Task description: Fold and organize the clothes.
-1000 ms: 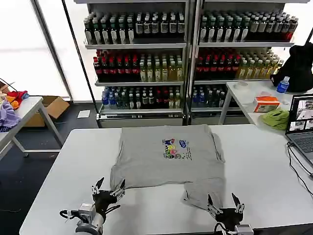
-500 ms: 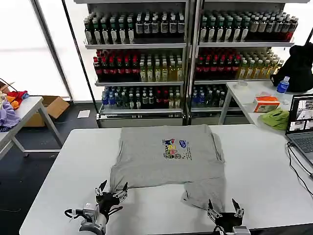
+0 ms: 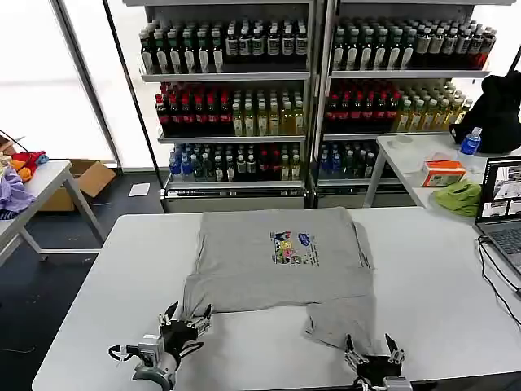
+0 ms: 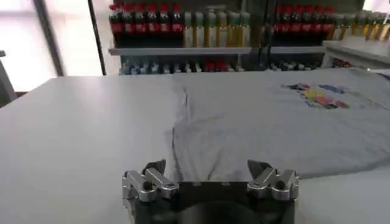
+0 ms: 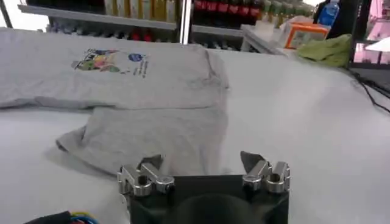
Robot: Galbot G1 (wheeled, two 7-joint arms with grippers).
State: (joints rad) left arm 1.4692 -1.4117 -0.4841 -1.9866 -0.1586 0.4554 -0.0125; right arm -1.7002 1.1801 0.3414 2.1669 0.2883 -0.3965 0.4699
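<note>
A grey shirt [image 3: 281, 261] lies partly folded in the middle of the white tabletop [image 3: 431, 277], its coloured chest print [image 3: 291, 247] facing up at frame centre in the head view. The upper body of the shirt is a flat, roughly square panel; a narrower flap hangs down from its lower right part toward the near edge, slightly rumpled at its lower corner.

The left claw [image 3: 186, 323] sits at the lower left of the head view, low over the tabletop just in front of the shirt's lower left corner, fingers spread open and holding nothing. In the left wrist view the claw [image 4: 210, 176] has its two fingertips apart, with the shirt's [image 4: 280, 122] near hem lying just past them.

The right claw [image 3: 371, 356] is at the bottom edge, right of centre, just below the hanging flap, also open and empty. The right wrist view shows its [image 5: 201, 164] fingertips apart at the flap's near edge, the shirt [image 5: 152, 131] spreading away beyond them.

A laptop [image 3: 503, 213] stands at the right edge of the tabletop. Shelves of bottles [image 3: 309, 81] fill the upper frame.
</note>
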